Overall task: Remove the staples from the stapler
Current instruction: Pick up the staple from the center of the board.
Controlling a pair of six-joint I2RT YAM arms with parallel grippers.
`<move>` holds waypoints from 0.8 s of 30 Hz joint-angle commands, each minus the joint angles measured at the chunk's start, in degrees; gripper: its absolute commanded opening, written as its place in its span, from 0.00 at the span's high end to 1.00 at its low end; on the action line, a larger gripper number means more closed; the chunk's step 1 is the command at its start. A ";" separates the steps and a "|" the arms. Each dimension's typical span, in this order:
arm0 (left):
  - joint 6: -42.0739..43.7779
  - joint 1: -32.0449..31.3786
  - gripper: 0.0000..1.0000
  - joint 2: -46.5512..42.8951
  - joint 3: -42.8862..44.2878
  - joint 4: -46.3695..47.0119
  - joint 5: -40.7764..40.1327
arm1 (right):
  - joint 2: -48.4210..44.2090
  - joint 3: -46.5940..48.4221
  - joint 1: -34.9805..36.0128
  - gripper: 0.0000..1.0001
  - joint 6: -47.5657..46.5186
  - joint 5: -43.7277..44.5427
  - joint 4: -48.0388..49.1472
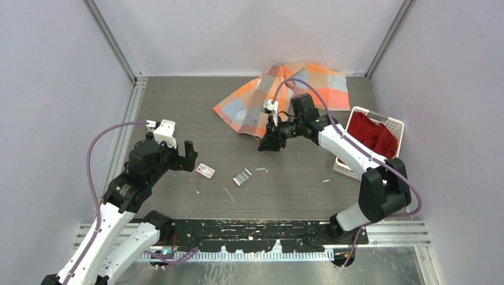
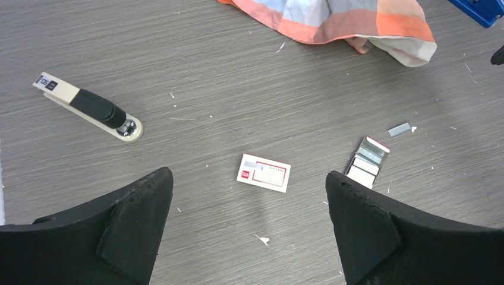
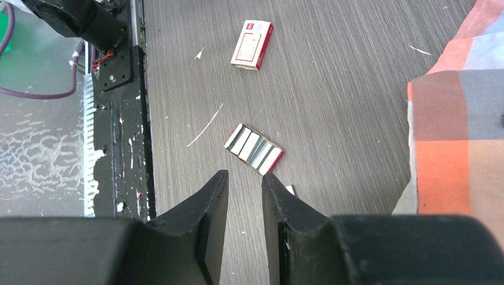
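Left gripper hovering over table, jaws gaping wide, holding nothing. Right gripper hanging beside checked cloth, fingers narrowly apart, nothing between. Staples lying clustered on table between arms (loose strip just beside). Stapler showing whole on table, at left of left wrist view.

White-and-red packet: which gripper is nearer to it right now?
Left. In the top view, the left gripper hovers open just left of the white-and-red packet. The right gripper sits farther away on its right, past the staple tray, by the checked cloth.
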 commanded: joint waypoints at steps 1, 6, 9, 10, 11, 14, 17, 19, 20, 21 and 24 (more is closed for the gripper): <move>-0.47 0.30 0.01 0.28 -0.11 3.81 1.41 | -3.43 -0.43 -0.82 0.67 0.10 -2.66 2.77; -0.43 0.30 0.01 0.46 -0.18 3.91 1.75 | -3.99 -0.84 -1.30 0.66 0.40 -2.99 3.27; -0.42 0.30 0.01 0.54 -0.25 3.98 2.00 | -4.00 -0.92 -1.46 0.67 0.55 -3.04 3.35; -0.44 0.30 0.01 0.55 -0.19 3.94 2.01 | -4.04 -0.89 -1.46 0.66 0.48 -3.18 3.40; -0.49 0.30 0.01 0.55 -0.21 3.96 2.12 | -4.03 -0.99 -1.49 0.66 0.48 -3.19 3.37; -0.45 0.25 0.01 0.63 -0.33 4.02 2.31 | -4.13 -0.96 -1.61 0.66 0.47 -3.28 3.35; -0.48 0.30 0.01 0.64 -0.28 4.05 2.42 | -4.25 -0.97 -1.68 0.66 0.55 -3.37 3.41; -0.42 0.30 0.01 0.64 -0.30 4.06 2.57 | -4.34 -1.05 -1.81 0.66 0.47 -3.41 3.48; -0.44 0.30 0.01 0.64 -0.42 4.06 2.66 | -4.47 -1.08 -1.81 0.66 0.52 -3.41 3.48; -0.46 0.30 0.01 0.66 -0.37 4.06 2.77 | -4.56 -1.22 -1.85 0.66 0.48 -3.42 3.51; -0.48 0.30 0.01 0.77 -0.38 4.10 2.91 | -4.78 -1.25 -1.94 0.66 0.56 -3.61 3.55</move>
